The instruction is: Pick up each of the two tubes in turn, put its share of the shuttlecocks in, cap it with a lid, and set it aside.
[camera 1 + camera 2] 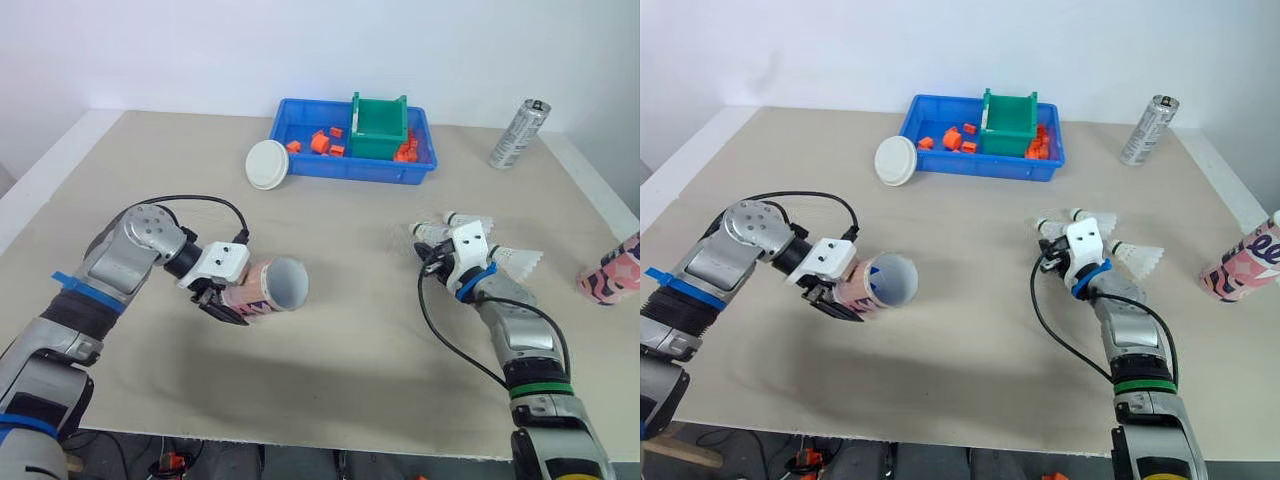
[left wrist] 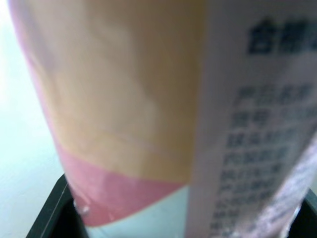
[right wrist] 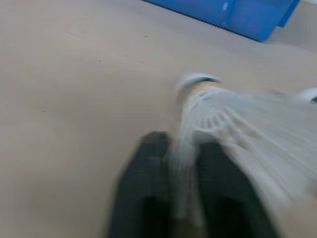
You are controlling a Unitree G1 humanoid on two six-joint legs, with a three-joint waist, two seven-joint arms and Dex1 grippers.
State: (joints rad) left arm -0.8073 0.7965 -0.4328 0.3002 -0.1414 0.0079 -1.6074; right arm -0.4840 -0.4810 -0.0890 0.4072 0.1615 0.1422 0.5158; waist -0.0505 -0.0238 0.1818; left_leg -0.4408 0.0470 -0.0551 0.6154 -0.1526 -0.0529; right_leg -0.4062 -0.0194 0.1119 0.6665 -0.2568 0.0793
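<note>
Left gripper (image 1: 222, 300) clamped round a cardboard tube (image 1: 275, 285) with a pink pattern, held lying sideways over the beige table (image 1: 350, 370), its round open mouth toward the right arm; left wrist view, close up, adds tan and pink bands and dark print on its glossy wall; right gripper (image 3: 181, 166) low at the table, black fingers narrow, pinching the white feather skirt of a shuttlecock (image 3: 218, 109), rounded cork end pointing away; more shuttlecocks (image 1: 522, 260) lie just beside it; second tube (image 1: 612, 272) at the table's right edge, well apart; flat round white lid (image 1: 267, 164) against the left end of a blue plastic tray (image 1: 350, 172) holding orange bits (image 1: 322, 141) and a green box (image 1: 378, 128); silver can (image 1: 519, 133) stands far right.
</note>
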